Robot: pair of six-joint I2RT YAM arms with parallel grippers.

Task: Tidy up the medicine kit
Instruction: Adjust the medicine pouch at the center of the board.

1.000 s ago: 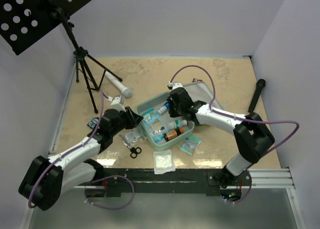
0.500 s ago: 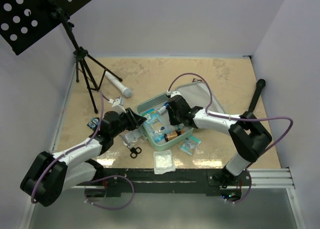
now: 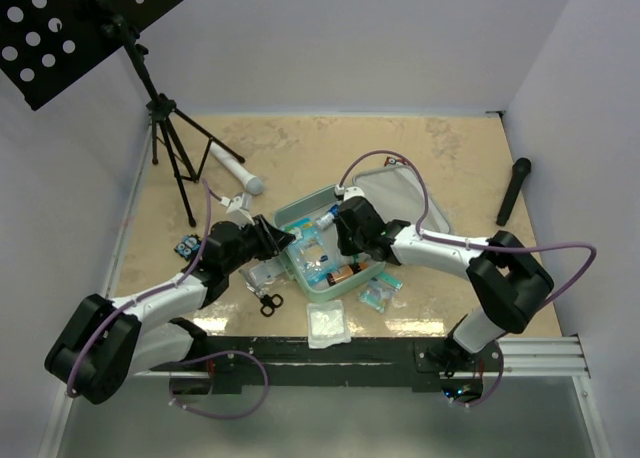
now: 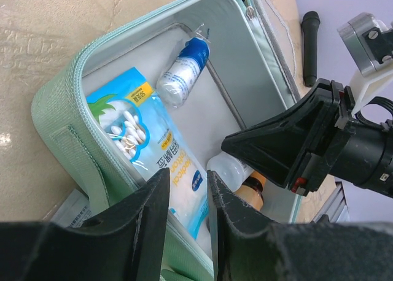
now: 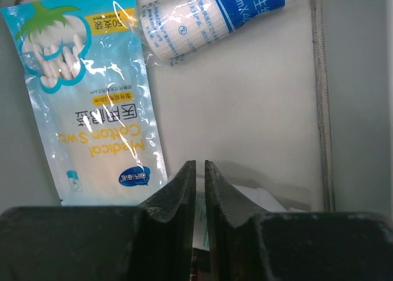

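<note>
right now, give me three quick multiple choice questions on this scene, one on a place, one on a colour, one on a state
1. Relative to the medicine kit, the blue-labelled roll lies: A beside it; B inside it; C under it.
2. The cotton swab packet is mainly: A light blue; B red; C black.
3. The medicine kit is: A zipped shut; B upside down; C open.
Answers: 1 B, the roll rests on its pale floor. 2 A, its wrapper is light blue with white. 3 C, the lid lies back and the contents show.
</note>
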